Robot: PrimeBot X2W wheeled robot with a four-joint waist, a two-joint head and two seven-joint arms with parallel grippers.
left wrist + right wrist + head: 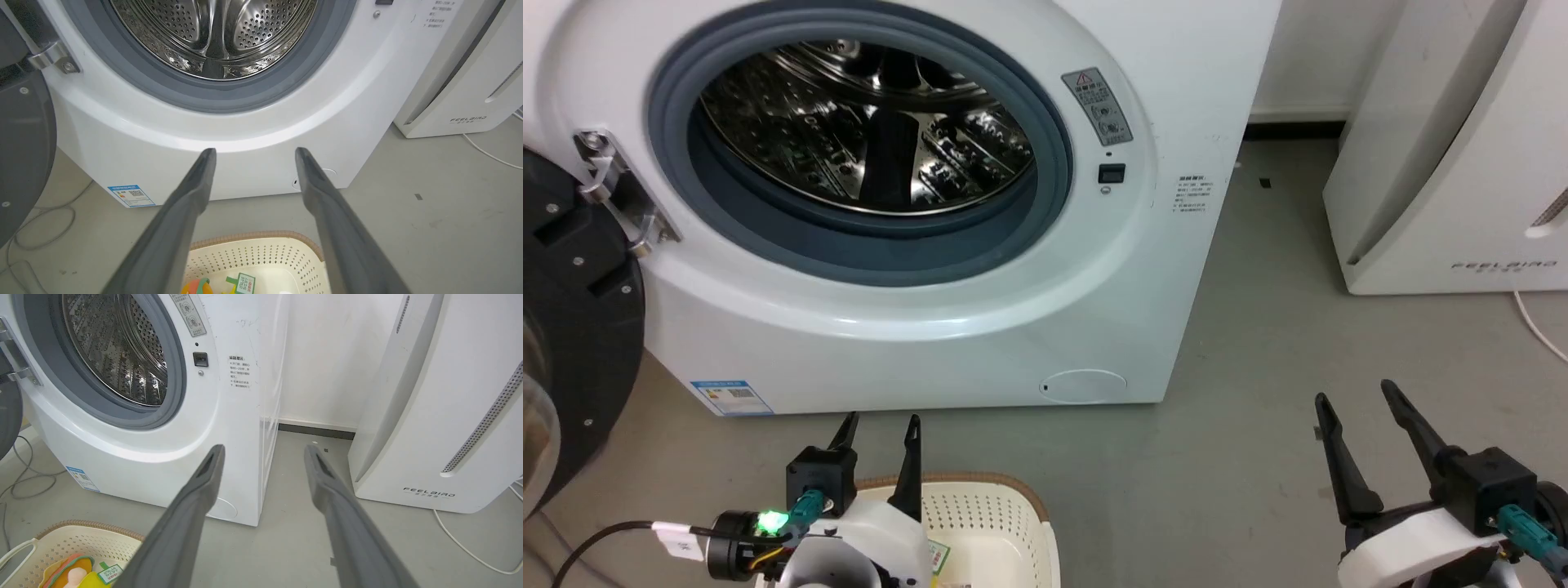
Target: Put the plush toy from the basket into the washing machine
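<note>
On the grey floor (pixel 1258 343) in front of the washing machine (pixel 931 343) stands a cream basket (pixel 1013 506) of perforated plastic with a brown woven-look rim. The plush toy (pixel 69 571), soft and burger-shaped in orange, green and yellow layers with a small green-framed sign, lies on the basket's bottom, back from the rim that faces the washer. The left gripper (pixel 882 420) hovers over that rim, its long dark fingers spread and holding nothing. The right gripper (pixel 1354 394) is also spread and empty, well apart over bare floor. The round door (pixel 572 327) hangs open at the left, showing a grey rubber ring and a shiny dimpled steel drum (pixel 866 122). The pick-up looks not yet begun. It probably calls for tipping the left wrist down, lowering between the basket walls, and closing on the toy's squashy body rather than its sign.
</note>
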